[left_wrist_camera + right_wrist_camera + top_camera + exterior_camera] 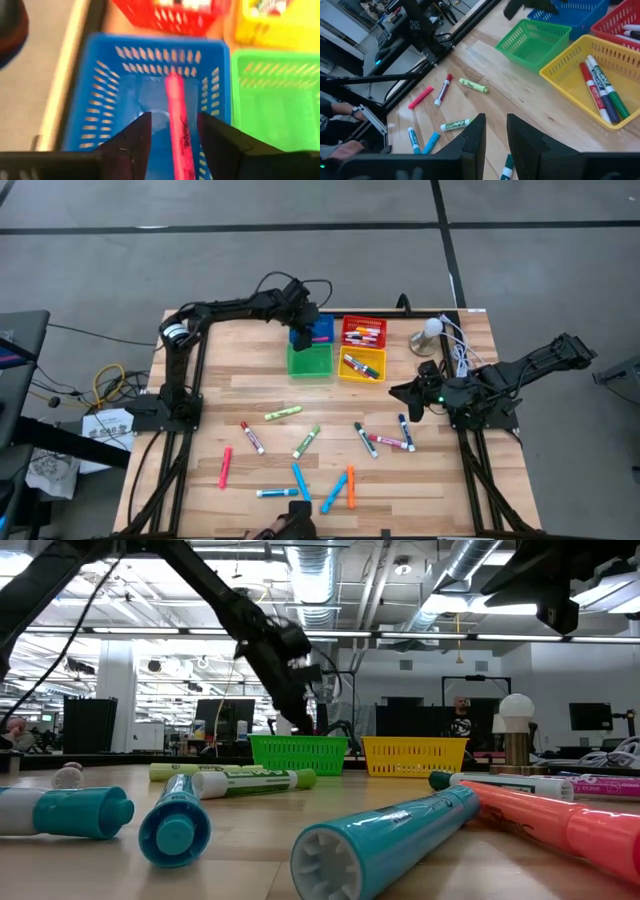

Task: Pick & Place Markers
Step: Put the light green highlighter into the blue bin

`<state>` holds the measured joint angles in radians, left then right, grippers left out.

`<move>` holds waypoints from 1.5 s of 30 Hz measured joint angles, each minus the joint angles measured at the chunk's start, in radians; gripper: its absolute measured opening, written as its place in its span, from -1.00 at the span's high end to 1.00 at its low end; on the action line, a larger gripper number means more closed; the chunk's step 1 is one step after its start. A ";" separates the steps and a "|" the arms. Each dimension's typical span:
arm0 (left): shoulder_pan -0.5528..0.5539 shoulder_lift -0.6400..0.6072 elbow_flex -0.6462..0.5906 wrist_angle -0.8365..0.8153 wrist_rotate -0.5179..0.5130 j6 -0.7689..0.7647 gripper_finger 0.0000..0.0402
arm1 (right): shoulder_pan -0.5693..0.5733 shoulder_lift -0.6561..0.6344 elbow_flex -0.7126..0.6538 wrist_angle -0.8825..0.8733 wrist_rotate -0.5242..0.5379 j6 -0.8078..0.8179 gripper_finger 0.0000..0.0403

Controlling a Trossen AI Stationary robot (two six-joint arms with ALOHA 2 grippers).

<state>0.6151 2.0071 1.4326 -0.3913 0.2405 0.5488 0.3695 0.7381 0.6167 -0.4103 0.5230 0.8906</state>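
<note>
Right now the left gripper [172,131] hangs over the blue bin [100,100], fingers spread with gaps either side of a pink marker [176,120] that lies between and beyond them, apparently dropping into or already in the bin. To finish this release well, I would open fully, then lift straight up so neither finger drags the marker out. The right gripper [495,131] waits above the table, fingers slightly apart and pinching nothing, with loose markers [300,442] scattered ahead of it
</note>
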 joint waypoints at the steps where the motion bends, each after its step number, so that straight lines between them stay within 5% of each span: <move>1: 0.000 -0.020 0.000 0.007 -0.009 -0.007 0.19 | 0.000 0.000 0.000 0.000 0.000 0.000 0.67; 10: -0.058 -0.253 0.001 -0.042 -0.004 -0.308 0.15 | 0.000 0.000 0.000 0.000 0.001 -0.009 0.67; 20: -0.333 -0.433 0.001 -0.228 -0.012 -0.530 0.15 | 0.000 0.001 0.000 -0.019 0.001 -0.008 0.67; 30: -0.600 -0.514 -0.147 -0.260 -0.193 -0.715 0.19 | 0.000 0.001 0.000 -0.037 0.001 -0.008 0.67; 45: -0.772 -0.533 -0.405 -0.234 -0.230 -0.982 0.21 | 0.000 0.001 0.000 -0.053 0.002 -0.008 0.67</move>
<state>-0.1571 1.4742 1.0278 -0.6254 0.0103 -0.4328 0.3695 0.7393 0.6170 -0.4631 0.5251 0.8825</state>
